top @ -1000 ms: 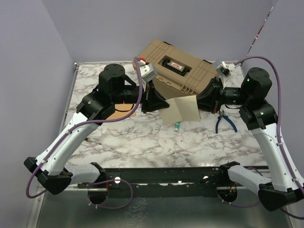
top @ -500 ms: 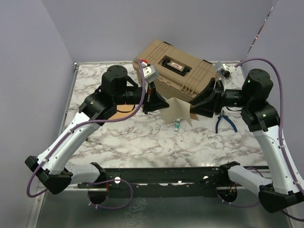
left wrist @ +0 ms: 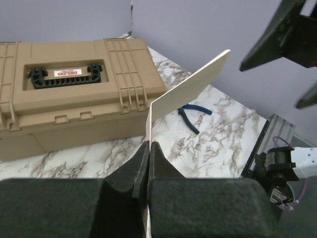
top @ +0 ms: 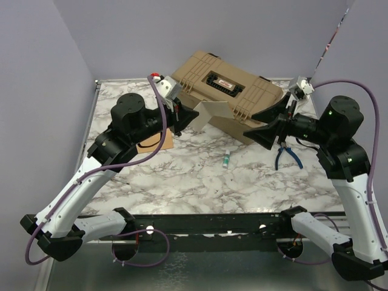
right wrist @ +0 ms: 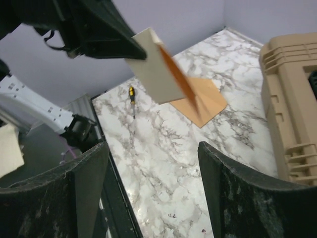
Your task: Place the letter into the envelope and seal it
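Desk [top: 182, 182]: a small tube [top: 225, 159] and blue pliers [top: 285, 156] are seen lying on it.
Envelope [top: 163, 142]: laid flat on the desk, beneath the left arm.
Right gripper [top: 250, 124]: jaws spread wide, nothing held, apart from the letter [top: 213, 111].
Left gripper [top: 195, 115]: jaws pinched tight on the letter's edge.
Letter: raised off the desk, before the tan case [top: 227, 85].

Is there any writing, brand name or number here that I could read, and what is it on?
Nothing here can be read for certain.
Tan case: a small white label with red letters sits by the handle, too blurred to read.
Envelope: the side in view is plain, with no letters.
Letter: the sides in view show no readable print.
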